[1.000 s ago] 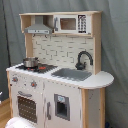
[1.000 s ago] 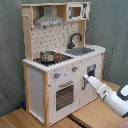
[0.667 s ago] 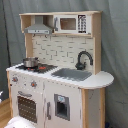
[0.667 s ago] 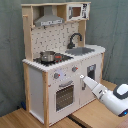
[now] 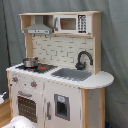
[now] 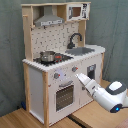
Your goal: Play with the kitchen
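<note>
The kitchen (image 6: 62, 60) fills the middle of both exterior views, standing upright on a light wooden floor (image 6: 30, 119) before a grey curtain (image 6: 10, 50). Its grey hood (image 6: 49, 20) and microwave (image 6: 77, 11) sit at twelve o'clock; below them the small pot (image 6: 48, 56) rests on the stovetop, with the black faucet (image 6: 75, 39) and sink (image 6: 83, 50) beside it. The windowed oven door (image 6: 65, 95) sits under a row of knobs (image 6: 56, 76).

In the second exterior view the white arm (image 6: 107, 95) enters from four o'clock and reaches toward ten o'clock, its gripper (image 6: 80, 78) in the air well in front of the panel, not yet at the knobs. Whether its fingers are apart or together, I cannot tell.

The likely trouble: pressing on into the front could shove or tip the tall, light cabinet, rattling the pot off the stovetop. A slightly off approach could also slide past a knob and jam against the oven handle (image 6: 65, 85)

The floor around the base looks bare and the curtain plain
</note>
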`<act>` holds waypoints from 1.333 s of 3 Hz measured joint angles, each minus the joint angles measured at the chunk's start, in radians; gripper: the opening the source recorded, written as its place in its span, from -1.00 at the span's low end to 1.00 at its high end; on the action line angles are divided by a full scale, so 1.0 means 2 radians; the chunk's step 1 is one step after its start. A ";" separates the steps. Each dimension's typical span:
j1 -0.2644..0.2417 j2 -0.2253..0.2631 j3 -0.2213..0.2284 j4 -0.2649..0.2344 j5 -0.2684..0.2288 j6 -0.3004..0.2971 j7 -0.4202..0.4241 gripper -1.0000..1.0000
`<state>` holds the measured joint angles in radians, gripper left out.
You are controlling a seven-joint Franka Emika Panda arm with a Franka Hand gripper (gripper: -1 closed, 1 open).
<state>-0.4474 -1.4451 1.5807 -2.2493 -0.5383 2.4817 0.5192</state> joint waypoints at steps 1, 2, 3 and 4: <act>-0.037 0.000 -0.008 0.015 0.021 0.025 0.001 1.00; -0.068 0.000 -0.013 0.026 0.026 0.064 0.005 1.00; -0.088 0.000 -0.013 0.026 0.027 0.105 0.037 1.00; -0.103 0.000 -0.013 0.026 0.027 0.133 0.081 1.00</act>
<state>-0.6525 -1.4449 1.5555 -2.1982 -0.4846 2.7476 0.6815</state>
